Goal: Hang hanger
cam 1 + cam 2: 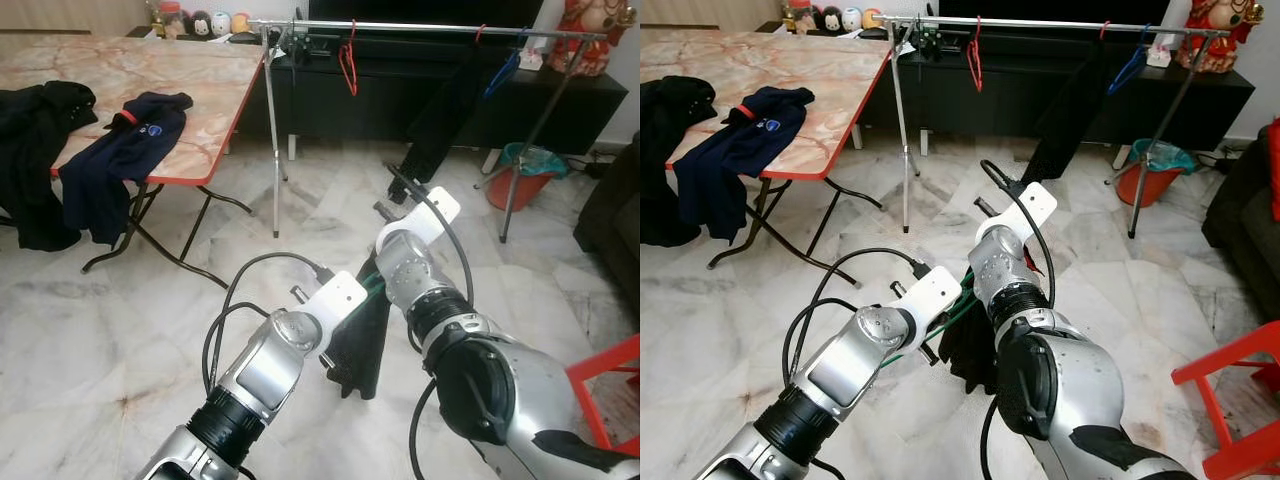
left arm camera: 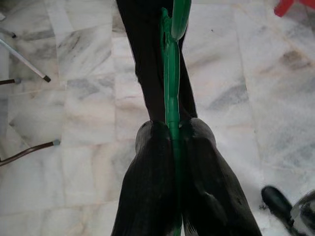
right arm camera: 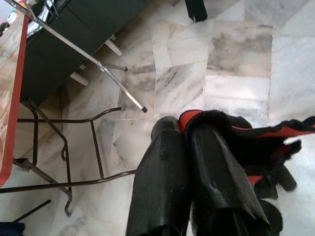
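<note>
Hanging high over the marble floor [image 1: 120,340], a green hanger [image 2: 172,93] is mostly hidden under a black garment [image 1: 362,340]. The left gripper [image 2: 172,132] pinches its green bar; the right gripper [image 3: 183,129] clamps red-trimmed cloth. Beyond stands the clothes rail [image 1: 420,27].

Head stereo pair: high vantage, facing fwd + down over both arms, marble floor [image 1: 120,340] mid-range, clothes rail [image 1: 420,28] and table [image 1: 190,90] far ahead. R eye shifted slightly; both share same scene.

L wrist cam: looks along left gripper [image 2: 172,132], v. close; fingers clamped on green hanger [image 2: 171,73], floor beyond tips.

R wrist cam: along right gripper [image 3: 183,123], close, pinching black-red garment [image 3: 256,142]; beyond tips, floor, table legs, rail foot shared w/ head views.
</note>
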Motion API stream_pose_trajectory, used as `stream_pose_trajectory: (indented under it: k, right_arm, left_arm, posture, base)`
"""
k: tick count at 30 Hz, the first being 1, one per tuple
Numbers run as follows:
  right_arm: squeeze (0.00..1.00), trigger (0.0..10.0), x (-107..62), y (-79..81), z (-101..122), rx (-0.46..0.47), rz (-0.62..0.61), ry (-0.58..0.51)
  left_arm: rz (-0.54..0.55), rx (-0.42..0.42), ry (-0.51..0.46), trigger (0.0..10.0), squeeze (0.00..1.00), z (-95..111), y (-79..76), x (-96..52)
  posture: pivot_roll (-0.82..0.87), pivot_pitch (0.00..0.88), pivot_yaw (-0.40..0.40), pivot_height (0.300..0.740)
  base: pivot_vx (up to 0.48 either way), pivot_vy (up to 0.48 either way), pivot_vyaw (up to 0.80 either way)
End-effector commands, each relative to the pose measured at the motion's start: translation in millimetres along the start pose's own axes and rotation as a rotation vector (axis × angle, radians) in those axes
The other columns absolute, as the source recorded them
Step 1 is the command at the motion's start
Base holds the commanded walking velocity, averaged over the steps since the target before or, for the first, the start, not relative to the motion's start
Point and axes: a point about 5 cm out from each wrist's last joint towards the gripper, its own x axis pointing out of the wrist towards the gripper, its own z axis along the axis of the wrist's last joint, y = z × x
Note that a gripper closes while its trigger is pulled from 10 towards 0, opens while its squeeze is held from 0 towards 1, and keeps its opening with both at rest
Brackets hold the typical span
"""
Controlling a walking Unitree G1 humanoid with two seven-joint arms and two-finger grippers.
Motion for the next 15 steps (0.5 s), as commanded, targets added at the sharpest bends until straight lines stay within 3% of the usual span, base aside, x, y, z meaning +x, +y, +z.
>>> stream_pose_trajectory:
  k: [1,15]
  right_arm:
    - [0.00,10.0,-3.5,16.5,14.8,0.017,0.045,-0.037]
    - [0.00,10.0,-3.6,16.3,18.8,0.021,0.033,-0.053]
  left_arm:
    - [0.036,-0.022,-0.029,10.0,0.00,7.8,4.6,0.3]
    - [0.214,-0.135,-0.010,10.0,0.00,2.2,28.9,1.8]
  posture:
    - [0.17,0.000,-0.078,0.740]
    - [0.17,0.000,-0.080,0.740]
  base:
    - [0.000,0.000,0.00]
    - [0.000,0.000,0.00]
